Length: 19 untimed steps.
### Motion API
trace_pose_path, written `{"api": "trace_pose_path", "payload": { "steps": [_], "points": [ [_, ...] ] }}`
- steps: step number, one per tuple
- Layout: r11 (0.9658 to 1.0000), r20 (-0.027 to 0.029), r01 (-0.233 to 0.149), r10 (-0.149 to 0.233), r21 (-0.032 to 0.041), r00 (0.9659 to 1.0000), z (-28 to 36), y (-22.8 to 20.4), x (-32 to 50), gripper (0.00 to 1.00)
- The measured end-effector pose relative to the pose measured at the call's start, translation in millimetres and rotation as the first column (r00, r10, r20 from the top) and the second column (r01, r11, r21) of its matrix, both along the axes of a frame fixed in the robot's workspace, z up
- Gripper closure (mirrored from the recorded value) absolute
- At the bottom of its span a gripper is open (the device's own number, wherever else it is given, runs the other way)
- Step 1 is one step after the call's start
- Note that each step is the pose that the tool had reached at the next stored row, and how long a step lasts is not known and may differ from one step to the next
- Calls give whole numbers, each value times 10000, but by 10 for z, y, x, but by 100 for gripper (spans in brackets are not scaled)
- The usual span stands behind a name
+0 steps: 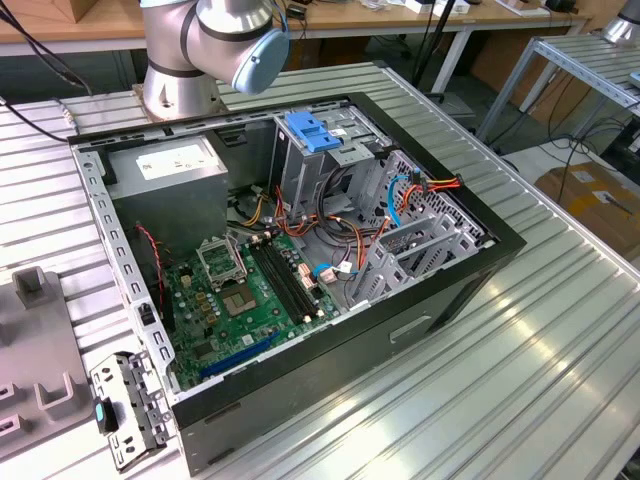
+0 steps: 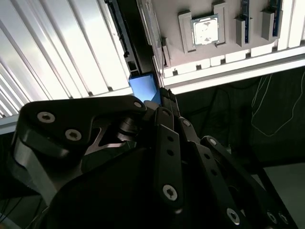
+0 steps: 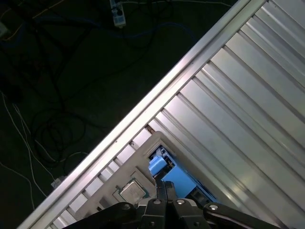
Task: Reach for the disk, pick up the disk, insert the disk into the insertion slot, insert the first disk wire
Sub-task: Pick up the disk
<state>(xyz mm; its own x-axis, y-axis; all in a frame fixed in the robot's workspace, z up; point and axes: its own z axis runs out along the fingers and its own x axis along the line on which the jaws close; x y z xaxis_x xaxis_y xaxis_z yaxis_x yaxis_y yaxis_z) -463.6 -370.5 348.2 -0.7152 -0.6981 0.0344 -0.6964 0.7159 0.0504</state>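
1. At the exterior view's left edge a grey tray lies on the ribbed table. The arm rises behind the open computer case.
2. Moving right inside the case come the green board and then the tall cage with the blue cap. Furthest right is the slot, a low perforated cage. Its bay holds no disk, and coloured wires hang loose just beside it.
3. Progress, as I judge it: the reach is still to be done and the pick-up is not begun. Sliding the disk into the slot and plugging in the first wire are both left.
4. In both wrist views the claw has its tips drawn nearly together. They show against the blue frame of the disk, which rests in the tray. I cannot tell whether the tips pinch its edge, merely touch it or are clear of it.
5. The exterior view gives the case and the slot, while the wrist views give the claw and the disk.
6. The second wrist view shows the disk's blue corner set between the tray and the table, with a square chip in a nearby pocket. The first wrist view shows more of the blue face, the chip beside it, and cables on the dark floor past the table edge.
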Motion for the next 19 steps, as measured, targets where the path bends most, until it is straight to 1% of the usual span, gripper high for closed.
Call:
{"api": "trace_pose_path", "payload": {
  "steps": [5,8,12,16,19],
  "points": [
    [9996,-1,-283,283,0,9996,0,0,2,89],
    [9986,0,-533,533,0,9986,0,0,2,89],
    [9973,0,-737,737,0,9973,0,0,2,89],
    [9954,0,-963,963,0,9954,0,0,2,89],
    [9928,0,-1198,1198,0,9928,0,0,2,89]
  ]
}}
